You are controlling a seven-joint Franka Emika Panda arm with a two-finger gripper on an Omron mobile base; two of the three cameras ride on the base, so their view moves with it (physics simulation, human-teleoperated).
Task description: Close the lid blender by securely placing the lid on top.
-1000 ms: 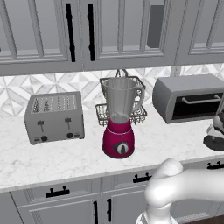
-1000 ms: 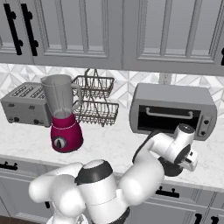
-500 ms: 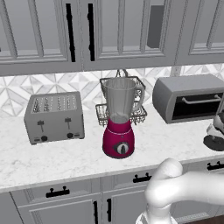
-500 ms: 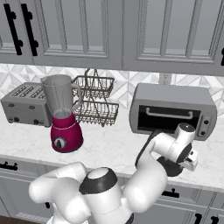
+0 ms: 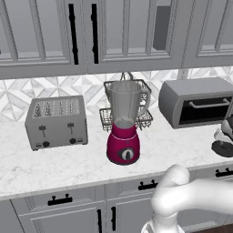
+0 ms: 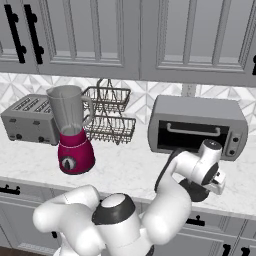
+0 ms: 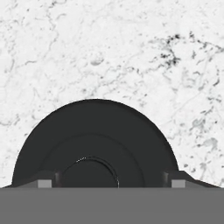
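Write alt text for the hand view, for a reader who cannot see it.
A black round lid lies flat on a white marble counter, seen from straight above and close up. The open gripper hangs over it, one dark fingertip at each side of the lid near the bottom of the picture.

Magenta blender (image 5: 124,136) stands mid-counter, clear jar upright, mouth uncovered, dial facing front. Grey toaster (image 5: 56,121) sits to its left, well apart. Wire basket (image 5: 136,116) is right behind the jar. Toaster oven (image 5: 196,102) sits back right by the wall. At the far right edge, a low black lid (image 5: 223,148) lies on the marble counter (image 5: 68,164), the gripper (image 5: 225,129) just above it.
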